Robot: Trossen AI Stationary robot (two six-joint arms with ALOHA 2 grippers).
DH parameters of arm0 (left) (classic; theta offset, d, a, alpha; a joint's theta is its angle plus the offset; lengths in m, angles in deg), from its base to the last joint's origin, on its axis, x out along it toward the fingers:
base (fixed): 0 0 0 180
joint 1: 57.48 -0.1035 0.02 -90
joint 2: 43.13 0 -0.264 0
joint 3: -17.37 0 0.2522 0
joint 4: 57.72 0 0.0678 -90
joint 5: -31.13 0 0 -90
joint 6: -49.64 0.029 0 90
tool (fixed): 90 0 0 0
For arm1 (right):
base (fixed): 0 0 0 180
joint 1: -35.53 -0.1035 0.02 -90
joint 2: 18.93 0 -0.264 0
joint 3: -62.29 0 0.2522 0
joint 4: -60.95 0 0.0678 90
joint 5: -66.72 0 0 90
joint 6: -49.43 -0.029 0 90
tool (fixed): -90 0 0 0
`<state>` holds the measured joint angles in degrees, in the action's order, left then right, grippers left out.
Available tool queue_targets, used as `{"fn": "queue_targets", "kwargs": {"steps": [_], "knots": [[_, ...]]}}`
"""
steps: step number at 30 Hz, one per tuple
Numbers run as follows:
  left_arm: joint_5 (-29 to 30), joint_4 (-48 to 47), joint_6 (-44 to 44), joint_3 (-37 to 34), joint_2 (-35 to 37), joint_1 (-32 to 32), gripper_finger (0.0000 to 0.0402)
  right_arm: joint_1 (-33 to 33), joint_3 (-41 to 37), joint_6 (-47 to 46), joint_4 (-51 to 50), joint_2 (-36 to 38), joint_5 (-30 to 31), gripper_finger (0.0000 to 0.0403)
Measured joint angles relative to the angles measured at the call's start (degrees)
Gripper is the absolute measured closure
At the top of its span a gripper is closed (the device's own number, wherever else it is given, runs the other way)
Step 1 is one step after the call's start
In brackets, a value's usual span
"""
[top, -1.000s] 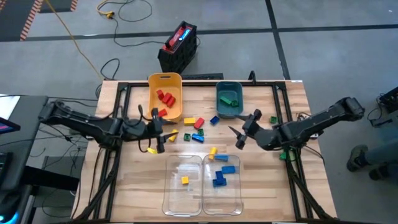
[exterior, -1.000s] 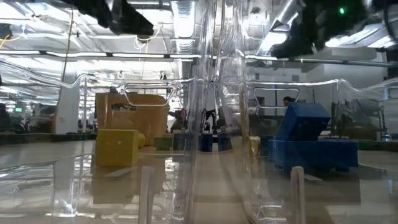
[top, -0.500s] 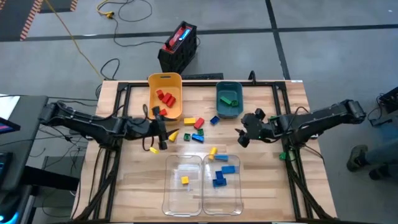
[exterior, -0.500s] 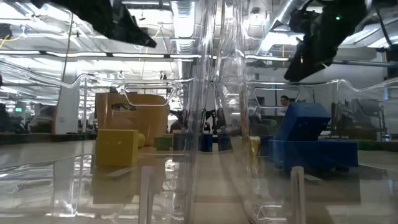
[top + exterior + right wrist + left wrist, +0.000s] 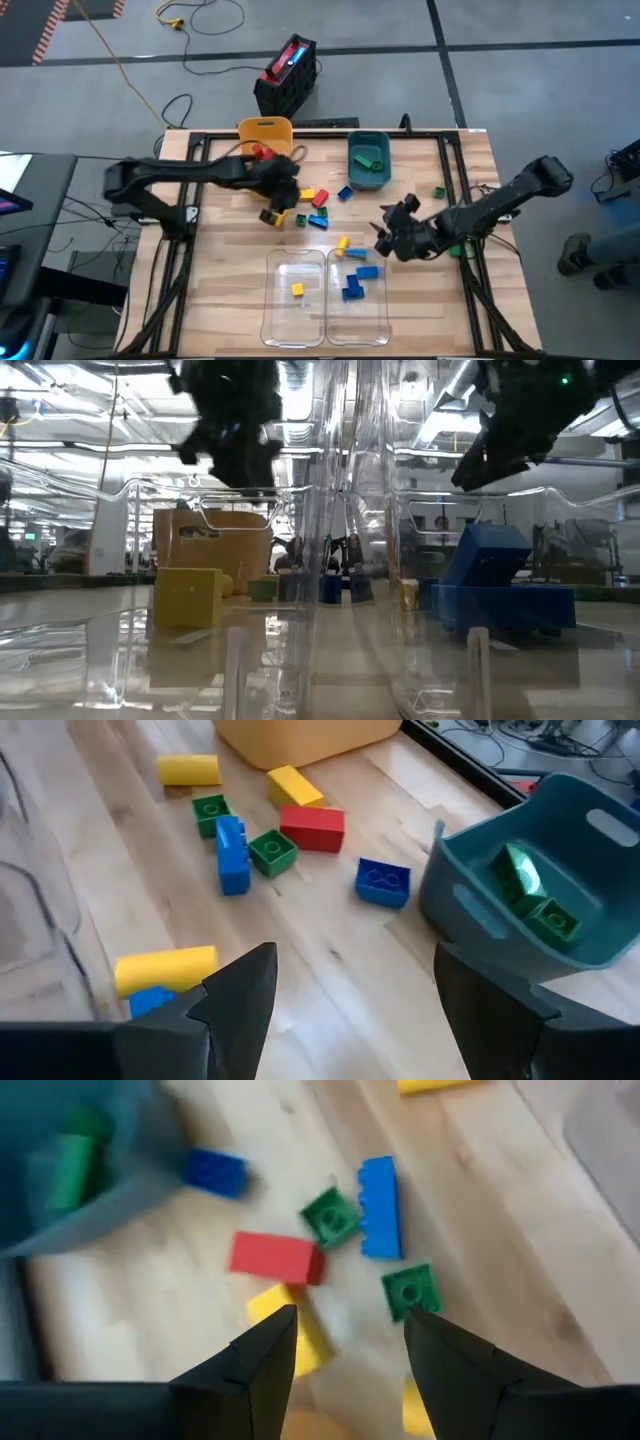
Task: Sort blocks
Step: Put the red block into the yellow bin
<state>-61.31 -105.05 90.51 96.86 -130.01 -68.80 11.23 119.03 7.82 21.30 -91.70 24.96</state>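
Between bins [image 5: 265, 140], loose blocks [image 5: 312, 205], open tabletop [image 5: 460, 290] around.

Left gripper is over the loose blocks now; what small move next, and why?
Probably lower the left gripper straight down: its jaws are open and empty above the loose blocks, with a yellow block showing just by one finger. The right gripper hovers open farther off.

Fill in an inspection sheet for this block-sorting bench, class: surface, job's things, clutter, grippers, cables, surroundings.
Surface: wooden table, black frame.
Job's things: loose blocks mid-table; red ones in yellow bin, green in teal bin, yellow and blue in clear bins.
Clutter: nothing seen.
Grippers: left gripper empty, open, over loose blocks; right gripper open, empty, near clear bins.
Cables: yellow cable and black cable on floor.
Surroundings: black-red box behind table.
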Motion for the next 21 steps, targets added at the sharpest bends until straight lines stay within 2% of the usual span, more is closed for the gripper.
{"fn": "queue_targets", "kwargs": {"steps": [5, 10, 14, 21], "knots": [[-5.0, -7.5, 3.9, 10.3, -8.7, -0.3, 0.0221, -3.8, -0.1, -2.0, 4.7, -6.2, 2.4, 0.0118], [-6.0, -10.0, 8.9, 15.5, -13.6, -0.2, 0.0221, -8.4, -0.1, -6.3, 5.2, -9.8, 6.8, 0.0118], [-5.4, -7.1, 0.1, 19.1, -16.4, -2.7, 0.0221, -11.7, -0.1, -10.1, 3.1, -9.8, 11.1, 0.0118], [-4.9, -8.7, -18.5, 26.6, -21.0, -6.1, 0.0221, -15.3, -0.1, -18.0, -3.7, -7.5, 16.1, 0.0118]]}}
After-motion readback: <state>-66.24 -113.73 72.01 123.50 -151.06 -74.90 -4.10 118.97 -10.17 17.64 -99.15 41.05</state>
